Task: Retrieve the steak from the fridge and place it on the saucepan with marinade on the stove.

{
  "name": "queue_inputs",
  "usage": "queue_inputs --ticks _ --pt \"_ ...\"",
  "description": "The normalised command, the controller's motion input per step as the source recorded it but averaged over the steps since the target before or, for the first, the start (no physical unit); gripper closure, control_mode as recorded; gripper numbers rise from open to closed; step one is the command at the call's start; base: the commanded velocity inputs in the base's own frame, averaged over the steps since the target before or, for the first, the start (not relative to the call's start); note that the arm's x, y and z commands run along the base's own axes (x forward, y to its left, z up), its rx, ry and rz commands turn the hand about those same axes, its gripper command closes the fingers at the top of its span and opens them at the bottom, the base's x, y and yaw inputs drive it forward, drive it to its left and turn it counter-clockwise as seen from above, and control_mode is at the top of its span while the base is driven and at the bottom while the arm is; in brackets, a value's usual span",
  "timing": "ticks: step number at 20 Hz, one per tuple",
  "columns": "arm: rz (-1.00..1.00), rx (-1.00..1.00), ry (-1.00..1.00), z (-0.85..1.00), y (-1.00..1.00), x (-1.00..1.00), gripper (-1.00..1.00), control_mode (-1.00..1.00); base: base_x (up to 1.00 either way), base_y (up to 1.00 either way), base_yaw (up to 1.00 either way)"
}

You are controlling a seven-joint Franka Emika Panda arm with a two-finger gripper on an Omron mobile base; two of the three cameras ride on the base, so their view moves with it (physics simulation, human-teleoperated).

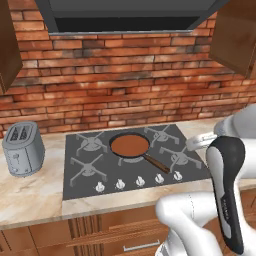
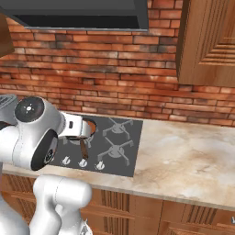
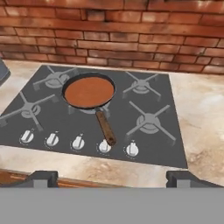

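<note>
Gripper (image 3: 112, 177) open wide and empty, facing the saucepan (image 3: 89, 91) of marinade (image 3: 89, 91); no steak visible, so fetch from the fridge first.

The saucepan (image 1: 131, 147) sits at the middle of the stove (image 1: 85, 167), its marinade (image 1: 129, 145) a flat reddish-brown disc. A grey toaster (image 1: 22, 148) stands on the counter (image 1: 32, 195) just left of the stove.

A shallow black saucepan (image 3: 89, 91) sits on the dark grey stove (image 3: 144, 140), filled with a flat reddish-brown marinade (image 3: 89, 91) disc; its brown handle points toward the white knobs.
</note>
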Motion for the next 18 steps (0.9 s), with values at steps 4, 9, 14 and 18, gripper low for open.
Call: queue_inputs --ticks 4,9,14,18 --pt "0.0 -0.01 -0.17 -0.12 0.0 -0.7 -1.0 -1.0 0.0 0.0 0.0" --pt "0.0 -0.04 -0.12 -0.06 0.06 -0.5 -1.0 -1.0 0.0 0.0 0.0" --pt "0.0 -0.01 -0.02 -0.01 0.03 -0.04 -1.0 1.0 -0.02 0.0 0.0" --pt "0.0 0.0 0.0 0.0 0.0 0.0 -1.0 1.0 -0.36 -0.09 -0.09"
